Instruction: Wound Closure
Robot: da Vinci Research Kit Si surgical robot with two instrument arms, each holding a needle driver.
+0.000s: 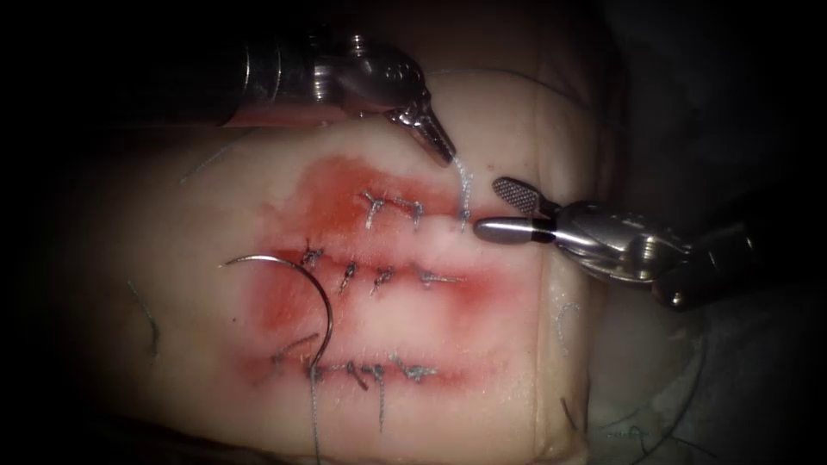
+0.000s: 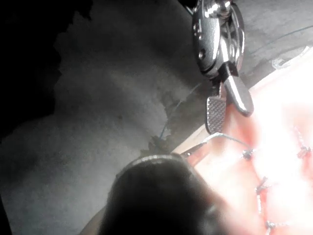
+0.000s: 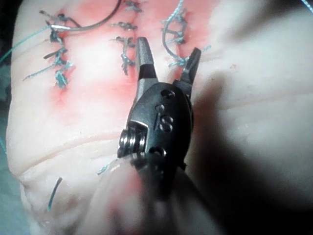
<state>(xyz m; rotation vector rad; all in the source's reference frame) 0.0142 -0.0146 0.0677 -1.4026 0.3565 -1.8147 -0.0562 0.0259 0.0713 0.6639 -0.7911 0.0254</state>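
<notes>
While the needle (image 1: 320, 297) lies loose on the left of the tissue (image 1: 172, 258), neither tool has it. It rests flat on the surface, its point out to the left, its curve arcing over and down between the middle stitch row and the lowest one, free of the tissue as far as I can see. Thread (image 1: 315, 413) trails from its lower end toward the near edge. Red fluid (image 1: 327, 185) stains the tissue around all three stitched rows. In the right wrist view the needle (image 3: 100, 19) curves beside the far row of knots.

Moving across: the left tool (image 1: 435, 142) comes down from above, its tip pointing down and right, just above the right end of the top row. Its jaws look pressed together, and a pale strand (image 1: 465, 185) runs from the tip down to that row, so it seems to be gripping thread.

Further right, the right tool (image 1: 508, 211) reaches in level, jaws spread apart, one blade raised with its ridged face showing, the other lying flat by the end of the top row. Nothing sits between them. The left wrist view has that same right tool (image 2: 227, 110) parted over the tissue edge, and its own view shows the gap (image 3: 166, 61) clearly.
</notes>
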